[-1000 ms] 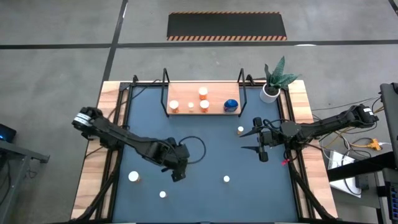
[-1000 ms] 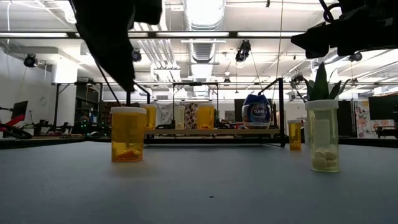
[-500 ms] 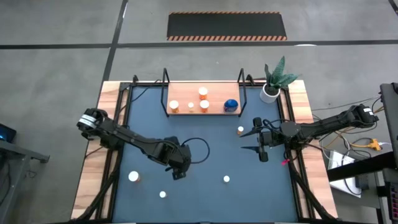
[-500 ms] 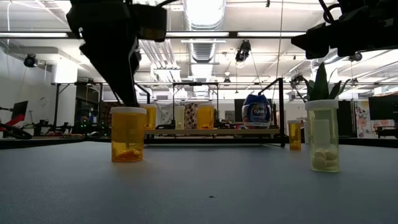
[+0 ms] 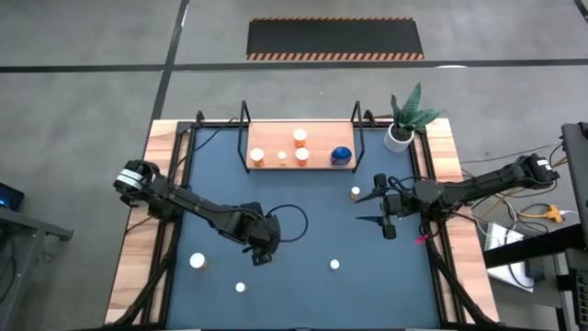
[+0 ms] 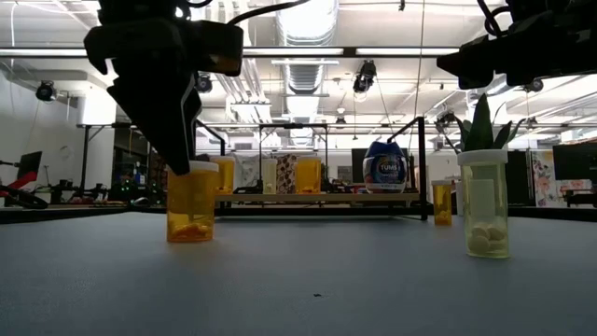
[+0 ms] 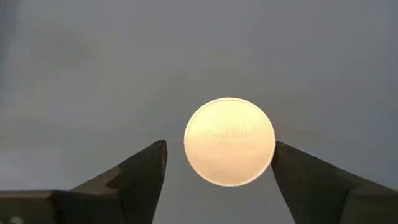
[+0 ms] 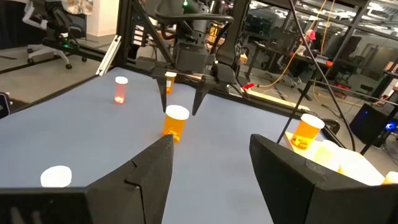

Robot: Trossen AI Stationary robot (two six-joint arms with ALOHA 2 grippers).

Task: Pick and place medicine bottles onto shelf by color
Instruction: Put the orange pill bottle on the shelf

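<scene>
Dark mat (image 5: 303, 239), left pincer (image 7: 217, 163) astride bottle (image 7: 229, 141)

Bright overhead lights, backlit arms, glare

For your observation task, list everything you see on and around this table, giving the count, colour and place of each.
shelf: one, light wood with black wire ends, far side of the mat
bottles on the shelf: three orange, one pale yellow, white caps
blue bottle: one, right end of the shelf
bottles on the mat: four orange, one clear, white caps, scattered; one of them stands under the left gripper
plant pot: one, white, green plant, far right corner
mat: one, dark blue, covers the tabletop
striped floor mat: one, black, beyond the table
left gripper: open, lowered around a bottle cap
right gripper: open, empty, right of centre
</scene>
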